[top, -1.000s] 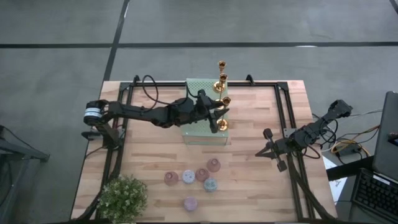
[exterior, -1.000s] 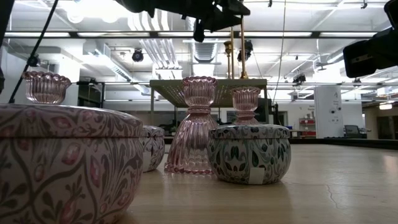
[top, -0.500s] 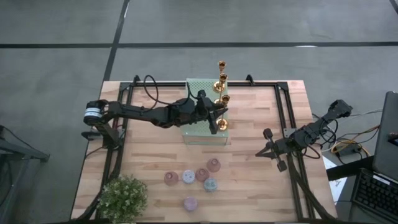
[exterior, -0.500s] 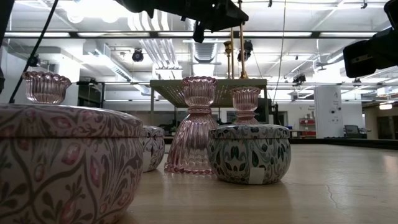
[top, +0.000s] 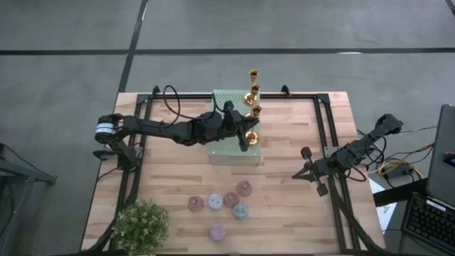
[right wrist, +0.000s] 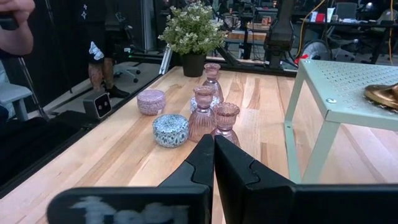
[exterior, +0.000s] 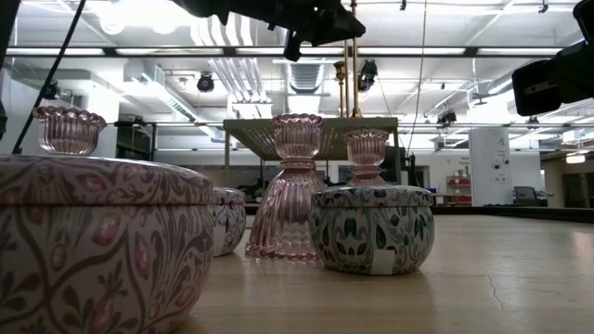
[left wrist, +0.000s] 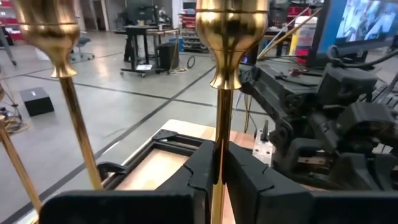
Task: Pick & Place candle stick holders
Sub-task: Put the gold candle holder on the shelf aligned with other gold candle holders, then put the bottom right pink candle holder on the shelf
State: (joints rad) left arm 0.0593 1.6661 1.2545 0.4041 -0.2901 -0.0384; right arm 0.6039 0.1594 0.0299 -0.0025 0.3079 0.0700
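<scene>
My left gripper (top: 245, 133) reaches over the pale green perforated block (top: 226, 146) and is shut on a gold candle stick holder (top: 252, 135) at the block's right part. Two other gold holders (top: 254, 90) stand in a row along the block's far right side; both show in the left wrist view (left wrist: 57, 37). Several squat pastel holders and tins (top: 229, 202) stand on the table near its front edge and fill the low view (exterior: 297, 186). My right gripper (top: 313, 173) is shut and empty at the table's right, its fingers together (right wrist: 214, 152). My left gripper pinches the gold holder's thin stem (left wrist: 219, 163), below its cup (left wrist: 231, 28), between its two fingers. The fingers come level from the table's left and lie across the stem. The holder stands upright; whether its base touches the block, I cannot tell.
A leafy potted plant (top: 141, 226) stands at the near left corner. Black frame rails (top: 323, 128) run along the table's left and right sides. Bare wood lies between the block and the right arm. A person stands beyond the table in the right wrist view (right wrist: 15, 28).
My left gripper has closed on the gold holder, which stays upright and now stands closer to the other gold holders.
</scene>
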